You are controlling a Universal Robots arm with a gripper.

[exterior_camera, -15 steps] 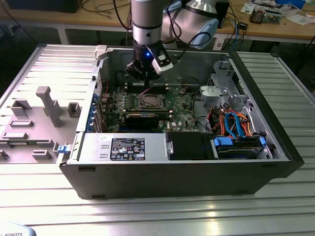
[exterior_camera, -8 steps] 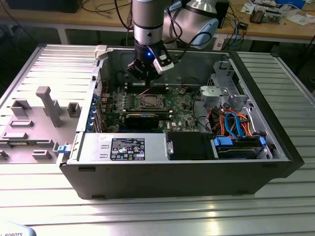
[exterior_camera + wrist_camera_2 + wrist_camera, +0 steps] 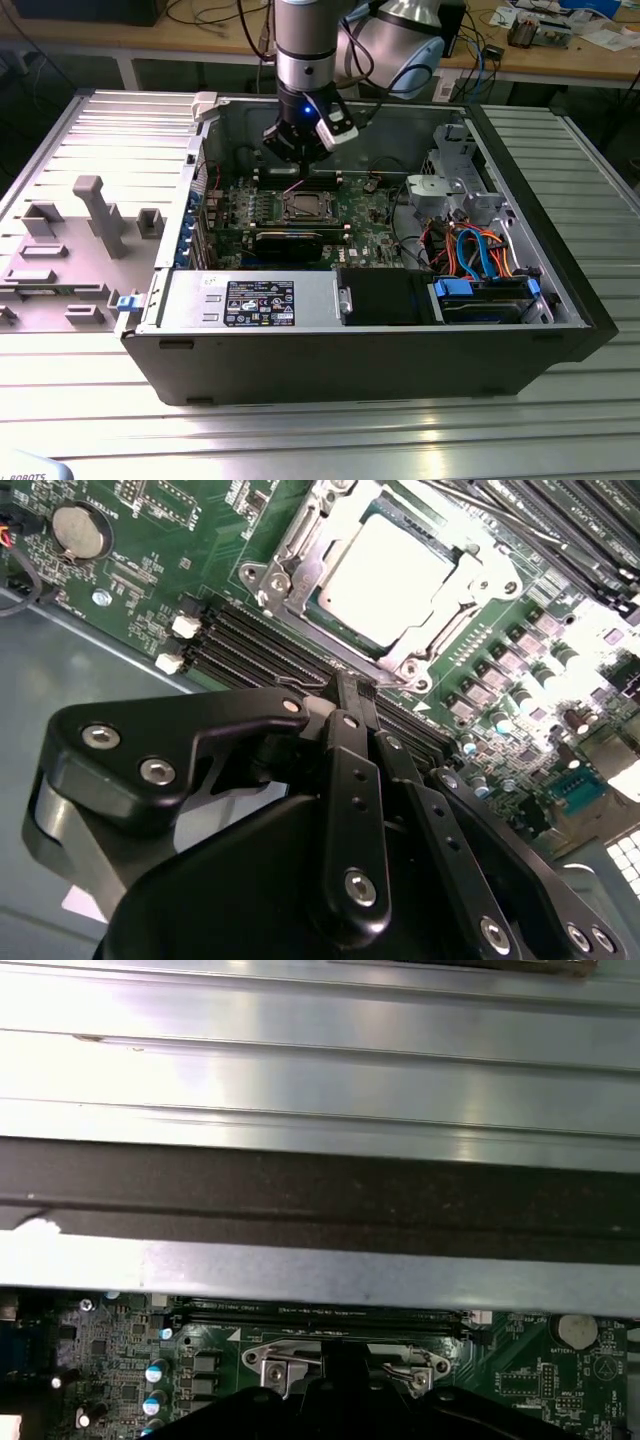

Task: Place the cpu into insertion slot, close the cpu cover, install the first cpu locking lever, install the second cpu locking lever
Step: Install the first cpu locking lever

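Second wrist view: black gripper (image 3: pixel 352 695), jaws closed and empty, hovers near the silver-grey square cpu (image 3: pixel 390 572) seated under the thin silver metal cpu cover (image 3: pixel 300 540).

Bright overhead light streaks the ribbed bench (image 3: pixel 330 440) with glare. In the second wrist view the cpu (image 3: pixel 388 572) washes out white — the black fingers (image 3: pixel 352 780) stay soft and dark.
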